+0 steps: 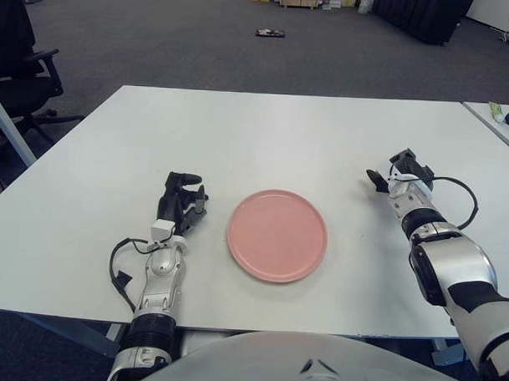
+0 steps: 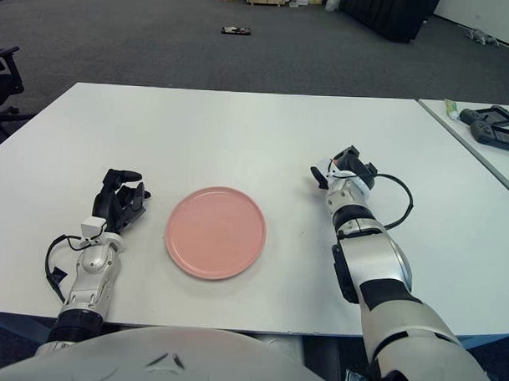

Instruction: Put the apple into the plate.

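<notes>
Left eye view, plate (image 1: 277, 236): pink, bare, table centre.
My right hand (image 1: 399, 172): at 2 o'clock, grip unclear.
My left hand (image 1: 182, 203): at 9 o'clock, fingers curled, holding nothing.

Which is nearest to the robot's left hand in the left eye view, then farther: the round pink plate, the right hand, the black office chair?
1. Round pink plate, just right of the left hand.
2. Black office chair, far left, off the table.
3. Right hand, across the table.

Apple hidden, no part visible; right hand (image 1: 399, 172) finger state unclear; chair (image 1: 21, 61) cropped.
</notes>
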Controlling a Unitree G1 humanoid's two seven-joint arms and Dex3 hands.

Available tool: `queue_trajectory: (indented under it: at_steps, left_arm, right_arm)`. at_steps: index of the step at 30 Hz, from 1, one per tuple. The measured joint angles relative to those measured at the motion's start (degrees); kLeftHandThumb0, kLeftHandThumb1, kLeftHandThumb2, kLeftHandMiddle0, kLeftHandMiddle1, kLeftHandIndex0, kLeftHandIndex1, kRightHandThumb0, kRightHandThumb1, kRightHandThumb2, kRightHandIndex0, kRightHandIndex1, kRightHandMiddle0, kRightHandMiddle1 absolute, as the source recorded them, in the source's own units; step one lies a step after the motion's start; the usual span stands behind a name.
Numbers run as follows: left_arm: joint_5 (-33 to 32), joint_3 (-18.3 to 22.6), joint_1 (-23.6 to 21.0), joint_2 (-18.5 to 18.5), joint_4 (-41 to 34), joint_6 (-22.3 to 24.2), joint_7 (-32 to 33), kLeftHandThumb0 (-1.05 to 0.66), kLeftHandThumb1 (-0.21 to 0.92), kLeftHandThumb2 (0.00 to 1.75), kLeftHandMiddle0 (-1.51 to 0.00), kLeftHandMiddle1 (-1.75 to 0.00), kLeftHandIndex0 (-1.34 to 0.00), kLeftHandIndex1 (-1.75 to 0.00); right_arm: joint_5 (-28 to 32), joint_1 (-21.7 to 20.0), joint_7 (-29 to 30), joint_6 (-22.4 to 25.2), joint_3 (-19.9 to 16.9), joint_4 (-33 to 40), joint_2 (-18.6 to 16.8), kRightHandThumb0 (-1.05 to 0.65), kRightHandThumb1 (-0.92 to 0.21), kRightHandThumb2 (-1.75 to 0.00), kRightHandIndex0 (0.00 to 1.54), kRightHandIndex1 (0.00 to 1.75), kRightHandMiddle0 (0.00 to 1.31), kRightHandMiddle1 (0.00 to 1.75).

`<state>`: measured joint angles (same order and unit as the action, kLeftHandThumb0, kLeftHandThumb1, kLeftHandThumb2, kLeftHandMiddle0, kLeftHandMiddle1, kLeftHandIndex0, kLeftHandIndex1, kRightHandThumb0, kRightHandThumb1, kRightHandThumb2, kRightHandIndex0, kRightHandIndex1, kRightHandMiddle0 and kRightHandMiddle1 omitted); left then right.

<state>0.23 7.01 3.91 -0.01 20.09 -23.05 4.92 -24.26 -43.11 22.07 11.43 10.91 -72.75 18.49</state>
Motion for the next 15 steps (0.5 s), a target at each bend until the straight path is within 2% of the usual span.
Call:
queue_trajectory:
  at_steps: [7, 8, 10, 15]
  left_arm:
    - [0.0, 0.0, 0.0, 0.2, 0.0, 0.1, 0.0, -0.36, 0.79, 0.72, -0.50, -1.54, -0.27, -1.75]
    - [0.0, 0.0, -0.1, 0.2, 0.1, 0.1, 0.0, -0.36, 0.79, 0.72, -0.50, -1.54, -0.27, -1.75]
    - [0.0, 0.0, -0.1, 0.2, 0.1, 0.0, 0.0, -0.36, 0.79, 0.71, -0.50, -1.54, -0.27, -1.75]
    - [-0.1, 0.2, -0.1, 0.3, 0.1, 0.0, 0.0, -0.36, 0.80, 0.70, -0.48, -1.55, -0.27, -1.75]
  right_arm:
    - [0.1, -0.3, -0.3, 5.8, 0.3, 1.9, -0.6, -0.60, -0.63, -0.93, 0.19, 1.55, 0.10, 1.66]
    - [0.1, -0.4, -0.5, 6.4, 0.3, 2.0, -0.7, -0.53, -0.64, -0.91, 0.20, 1.58, 0.19, 1.69]
    - [0.1, -0.5, -0.8, 7.2, 0.4, 2.3, -0.7, -0.45, -0.64, -0.90, 0.21, 1.62, 0.29, 1.72]
    - [0.2, -0.6, -1.4, 9.3, 0.4, 3.1, -0.7, -0.41, -0.62, -0.92, 0.21, 1.64, 0.36, 1.74]
